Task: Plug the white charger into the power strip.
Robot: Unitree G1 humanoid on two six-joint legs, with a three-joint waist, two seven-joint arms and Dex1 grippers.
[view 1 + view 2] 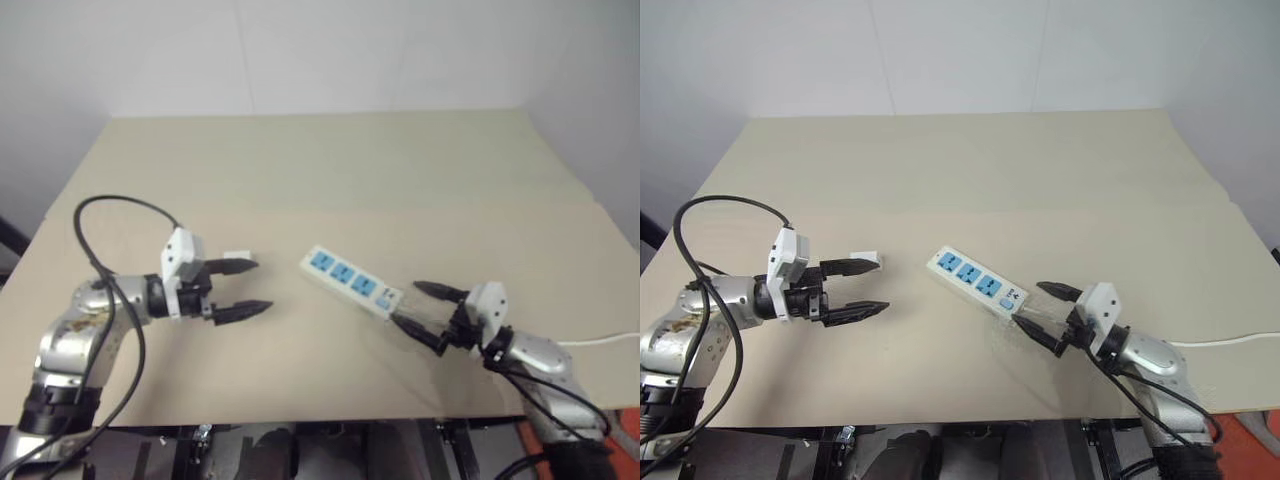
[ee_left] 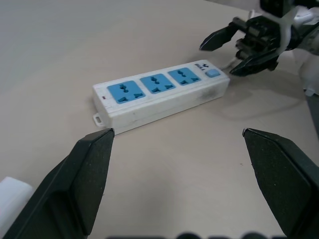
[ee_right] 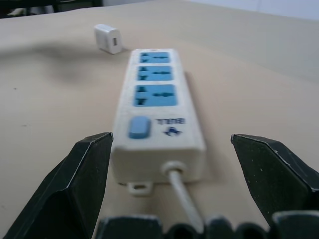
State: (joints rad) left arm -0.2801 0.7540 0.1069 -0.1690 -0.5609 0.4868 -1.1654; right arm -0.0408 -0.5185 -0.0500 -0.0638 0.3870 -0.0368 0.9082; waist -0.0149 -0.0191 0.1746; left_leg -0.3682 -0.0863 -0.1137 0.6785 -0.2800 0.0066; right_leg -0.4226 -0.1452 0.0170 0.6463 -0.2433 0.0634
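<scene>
One white charger [image 3: 108,38] lies flat on the table [image 1: 330,170], free, nothing plugged in it. It is just past the far end of the power strip [image 1: 351,283], on the side away from the switch, w/ a small gap between. The strip lies diagonal near the table's middle, 3 blue sockets up and all empty, blue switch at the cord end. Its thin white cord [image 3: 184,199] leaves from that end. The right gripper [image 1: 429,315] is at the cord end of the strip, fingers wide apart, one on each side of that end, not touching it. The left gripper [image 1: 240,288] is beyond the charger's side of the strip, fingers spread apart too, holding nothing; the charger sits just by its upper finger
</scene>
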